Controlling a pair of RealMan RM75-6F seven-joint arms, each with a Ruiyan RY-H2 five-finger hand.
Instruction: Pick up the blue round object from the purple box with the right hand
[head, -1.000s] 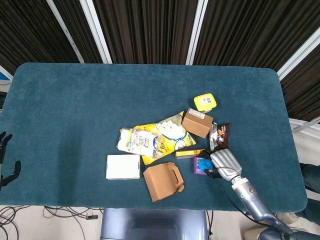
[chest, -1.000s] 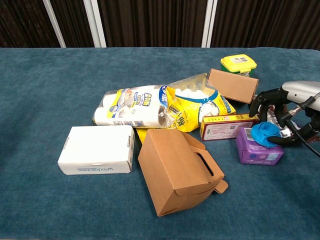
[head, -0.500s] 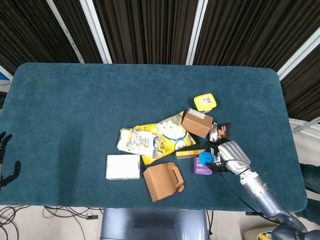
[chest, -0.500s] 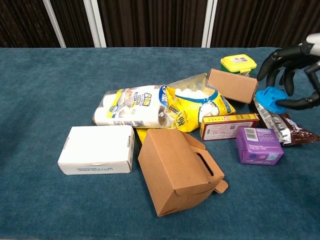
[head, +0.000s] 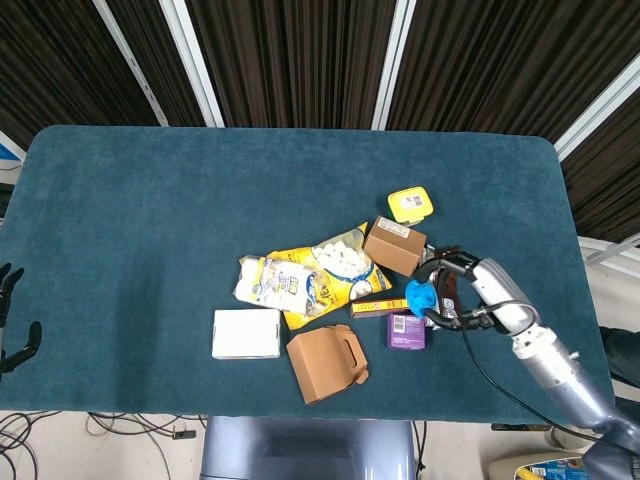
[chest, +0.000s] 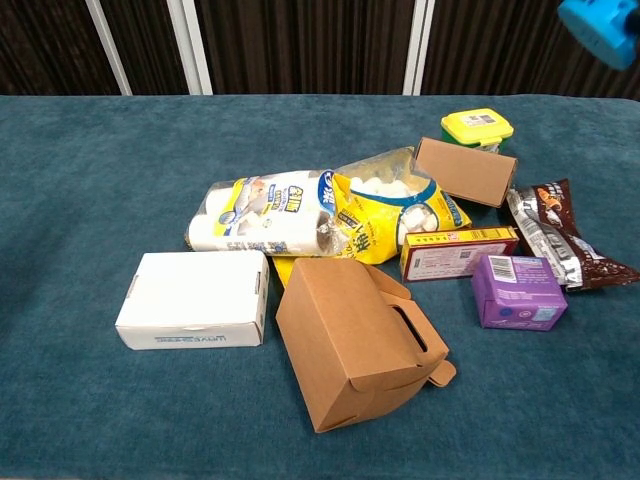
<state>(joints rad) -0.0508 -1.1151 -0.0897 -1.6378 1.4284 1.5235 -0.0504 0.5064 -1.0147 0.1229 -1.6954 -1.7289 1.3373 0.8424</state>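
My right hand (head: 462, 291) holds the blue round object (head: 419, 295) in its fingers, raised well above the table. In the chest view only the blue round object (chest: 601, 29) shows, at the top right corner; the hand itself is out of that frame. The purple box (head: 406, 330) (chest: 517, 290) lies on the table below and to the left of the hand, with nothing on its top. My left hand (head: 12, 315) shows as dark fingers at the far left edge of the head view, off the table, holding nothing.
Clustered around the purple box are a dark snack wrapper (chest: 555, 236), a flat red-and-yellow carton (chest: 455, 251), a brown box (chest: 466, 170), a yellow container (chest: 477, 126), yellow snack bags (chest: 330, 215), a brown handled carton (chest: 355, 340) and a white box (chest: 195, 298).
My right hand has lifted the blue round object off the purple box and carried it up and slightly back-right; in the chest view it rose from box height to the frame's top corner.
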